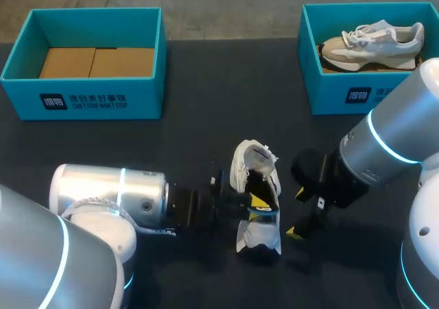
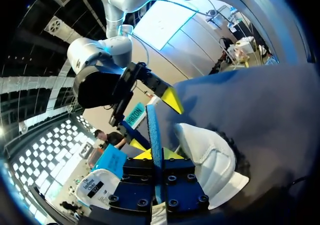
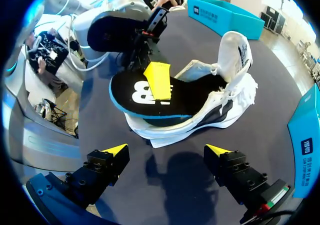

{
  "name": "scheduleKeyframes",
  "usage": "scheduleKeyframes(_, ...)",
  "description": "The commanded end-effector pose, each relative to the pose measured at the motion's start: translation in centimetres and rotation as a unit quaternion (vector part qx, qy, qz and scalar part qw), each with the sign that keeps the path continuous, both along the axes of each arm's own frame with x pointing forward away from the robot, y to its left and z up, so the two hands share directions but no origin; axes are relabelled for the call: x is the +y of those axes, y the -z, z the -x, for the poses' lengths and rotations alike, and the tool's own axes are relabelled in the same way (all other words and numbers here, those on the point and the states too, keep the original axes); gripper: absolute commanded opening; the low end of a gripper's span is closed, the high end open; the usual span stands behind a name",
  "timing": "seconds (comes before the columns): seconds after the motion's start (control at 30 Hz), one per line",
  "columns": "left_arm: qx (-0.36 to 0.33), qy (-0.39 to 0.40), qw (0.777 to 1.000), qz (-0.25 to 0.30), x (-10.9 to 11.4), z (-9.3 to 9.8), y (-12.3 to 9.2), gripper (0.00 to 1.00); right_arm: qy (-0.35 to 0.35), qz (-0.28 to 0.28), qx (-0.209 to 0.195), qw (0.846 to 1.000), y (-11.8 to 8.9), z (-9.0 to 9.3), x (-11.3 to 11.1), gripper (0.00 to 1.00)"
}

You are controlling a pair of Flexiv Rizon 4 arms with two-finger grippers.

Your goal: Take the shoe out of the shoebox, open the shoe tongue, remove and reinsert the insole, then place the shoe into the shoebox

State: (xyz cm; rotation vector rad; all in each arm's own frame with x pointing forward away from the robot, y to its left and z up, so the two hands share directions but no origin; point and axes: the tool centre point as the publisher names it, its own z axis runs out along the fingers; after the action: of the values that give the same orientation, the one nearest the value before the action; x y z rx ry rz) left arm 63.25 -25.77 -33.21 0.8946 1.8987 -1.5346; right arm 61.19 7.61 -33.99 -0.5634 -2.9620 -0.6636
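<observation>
White mesh sneaker point(image 1: 255, 165) point(image 3: 225, 85) sits on the black table point(image 1: 206, 117) near the front middle, between the two grippers and outside both boxes. Its long axis runs roughly near-to-far across the table with a slight tilt. The taller white end points to the far side and the lower end to the robot; can't tell toe from heel for sure. The black foam insole with a blue edge point(image 3: 135, 97) point(image 2: 154, 130) lies along the shoe's opening, printed face toward the right arm. The left gripper point(image 1: 255, 202) point(image 2: 156, 155) comes in low from the left side and is clamped on that insole. The left wrist view shows the blue edge running straight between its two yellow tips, and the right wrist view shows one yellow finger point(image 3: 157, 80) flat on the insole's top face. The right gripper point(image 1: 296, 213) point(image 3: 166, 150) is just beside the shoe on its right, fingers spread wide, holding nothing and not touching the shoe. Teal shoebox with a brown cardboard floor point(image 1: 82, 99) is at the far left, well apart from the shoe. A second teal shoebox point(image 1: 343, 93) at the far right holds a beige and white sneaker point(image 1: 374, 41) lying lengthwise across it.
</observation>
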Motion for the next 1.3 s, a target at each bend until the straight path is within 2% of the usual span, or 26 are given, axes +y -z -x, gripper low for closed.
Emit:
scheduleKeyframes(0.03,-0.011,0.007,1.0,-0.002,-0.6,-0.5,0.9,0.0,0.001,0.0,-0.001,1.0,0.0,0.1,0.0,1.0)
scheduleKeyframes(0.3,-0.044,-0.008,0.999,-0.015,-0.9,-1.5,1.8,0.0,0.001,0.0,-0.001,1.0,0.0,0.1,0.0,1.0)
scheduleKeyframes(0.63,-0.035,-0.012,0.999,-0.01,-0.5,-1.7,1.9,0.0,0.001,0.0,-0.001,1.0,0.0,0.1,0.0,1.0)
scheduleKeyframes(0.67,-0.033,-0.01,0.999,-0.007,-0.5,-1.6,1.8,0.08,0.001,0.0,-0.001,1.0,0.0,0.1,0.0,1.0)
scheduleKeyframes(0.7,-0.031,-0.008,0.999,-0.005,-0.4,-1.5,1.6,0.23,0.001,0.0,-0.001,1.0,0.0,0.1,0.0,1.0)
scheduleKeyframes(0.73,-0.03,-0.006,1.0,-0.002,-0.4,-1.4,1.5,0.29,0.001,0.0,-0.001,1.0,0.0,0.1,0.0,1.0)
scheduleKeyframes(0.8,-0.029,-0.003,1.0,0.001,-0.4,-1.2,1.1,0.37,0.001,0.0,-0.001,1.0,0.0,0.1,0.0,1.0)
scheduleKeyframes(0.9,-0.028,0.0,1.0,0.007,-0.3,-0.8,0.6,0.41,0.001,0.0,-0.001,1.0,0.0,0.1,0.0,1.0)
scheduleKeyframes(1.03,-0.026,0.002,1.0,0.013,-0.4,0.0,0.0,0.38,0.001,0.0,-0.001,1.0,0.0,0.1,0.0,1.0)
scheduleKeyframes(1.13,-0.024,0.004,1.0,0.018,-0.5,0.4,-0.3,0.32,0.001,0.0,-0.001,1.0,0.0,0.1,0.0,1.0)
scheduleKeyframes(1.2,-0.024,0.005,1.0,0.019,-0.5,0.5,-0.4,0.18,0.001,0.0,-0.001,1.0,0.0,0.1,0.0,1.0)
scheduleKeyframes(1.23,-0.025,0.006,0.999,0.019,-0.6,0.4,-0.3,0.0,0.001,0.0,-0.001,1.0,0.0,0.1,0.0,1.0)
scheduleKeyframes(1.3,-0.024,0.007,1.0,0.016,-0.7,0.2,0.1,0.0,0.001,0.0,-0.001,1.0,0.0,0.1,0.0,1.0)
